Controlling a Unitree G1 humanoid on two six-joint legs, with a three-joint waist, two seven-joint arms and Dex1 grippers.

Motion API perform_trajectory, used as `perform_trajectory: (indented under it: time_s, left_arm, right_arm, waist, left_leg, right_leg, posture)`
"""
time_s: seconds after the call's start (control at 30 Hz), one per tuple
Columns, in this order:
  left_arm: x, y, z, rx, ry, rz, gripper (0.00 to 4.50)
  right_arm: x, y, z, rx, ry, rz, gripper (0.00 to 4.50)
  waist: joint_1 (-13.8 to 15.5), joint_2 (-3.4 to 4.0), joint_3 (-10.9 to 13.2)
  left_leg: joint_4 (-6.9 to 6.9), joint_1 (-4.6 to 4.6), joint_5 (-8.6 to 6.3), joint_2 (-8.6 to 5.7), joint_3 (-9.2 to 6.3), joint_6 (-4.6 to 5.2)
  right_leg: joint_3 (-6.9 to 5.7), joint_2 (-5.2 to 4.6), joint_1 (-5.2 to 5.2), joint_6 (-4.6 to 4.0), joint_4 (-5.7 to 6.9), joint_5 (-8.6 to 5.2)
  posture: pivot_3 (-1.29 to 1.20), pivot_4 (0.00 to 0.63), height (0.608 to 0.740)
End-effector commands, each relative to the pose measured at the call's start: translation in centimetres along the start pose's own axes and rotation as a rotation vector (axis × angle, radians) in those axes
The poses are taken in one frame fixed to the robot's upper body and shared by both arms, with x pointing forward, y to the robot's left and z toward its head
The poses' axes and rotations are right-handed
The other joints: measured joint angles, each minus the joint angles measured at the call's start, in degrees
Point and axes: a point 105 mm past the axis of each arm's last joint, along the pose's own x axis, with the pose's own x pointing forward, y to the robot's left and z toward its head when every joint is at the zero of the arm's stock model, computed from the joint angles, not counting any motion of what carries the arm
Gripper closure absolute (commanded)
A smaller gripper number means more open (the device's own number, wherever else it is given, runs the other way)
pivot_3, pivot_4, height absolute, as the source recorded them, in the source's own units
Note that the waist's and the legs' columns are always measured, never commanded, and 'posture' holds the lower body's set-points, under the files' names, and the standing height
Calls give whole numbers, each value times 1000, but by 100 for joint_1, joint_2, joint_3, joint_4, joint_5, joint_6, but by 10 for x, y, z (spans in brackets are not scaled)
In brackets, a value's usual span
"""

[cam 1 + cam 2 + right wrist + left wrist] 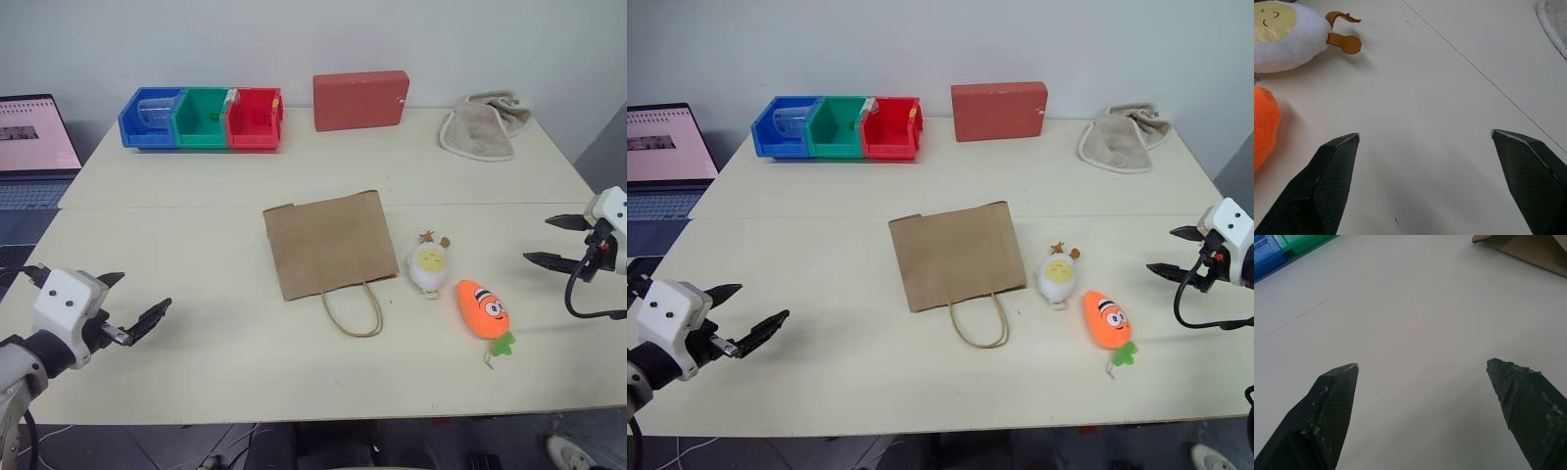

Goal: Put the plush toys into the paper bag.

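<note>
- Both hands hover empty: right gripper [554, 241] at 3 o'clock with its black fingers spread wide, left gripper [132, 300] at 8 o'clock likewise released.
- White egg-shaped plush toy [429, 265] lies just right of the flat brown kraft paper bag [329, 242] at table centre; orange carrot plush toy [482, 309] sits near it, at 4 o'clock.
- Blue, green and red plastic bins [201, 118], red rectangular box [360, 100] and beige towel [483, 124] line the 12 o'clock edge.
- Judged step: approach, nothing bagged. Next, the right hand likely must reach a toy, while the flat bag needs opening.

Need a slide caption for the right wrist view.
Open right gripper over the table, facing the egg toy and carrot toy.
</note>
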Motion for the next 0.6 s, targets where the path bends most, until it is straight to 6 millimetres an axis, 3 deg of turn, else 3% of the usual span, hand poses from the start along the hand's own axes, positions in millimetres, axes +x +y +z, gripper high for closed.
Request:
perform_trajectory:
  time_s: [0.03,0.5,0.6]
  left_arm:
    - [-4,4,12,55,-22,16,18]
    - [-6,6,12,40,-30,11,18]
    - [-8,6,20,54,-88,5,18]
  right_arm:
    - [-5,-4,13,-32,-33,-14,0]
    - [-3,-4,12,-36,-36,-16,0]
    - [-3,-4,12,-36,-36,-20,0]
  waist:
    - [1,0,0]
    - [0,0,0]
    - [0,0,0]
  left_leg:
    - [0,0,0,0,0,0]
    - [0,1,0,0,0,0]
    - [0,1,0,0,1,0]
  right_leg:
    - [0,0,0,0,0,0]
    - [0,0,0,0,0,0]
    - [1,0,0,0,0,0]
  posture:
    - [0,150,740]
    - [0,150,740]
    - [0,150,740]
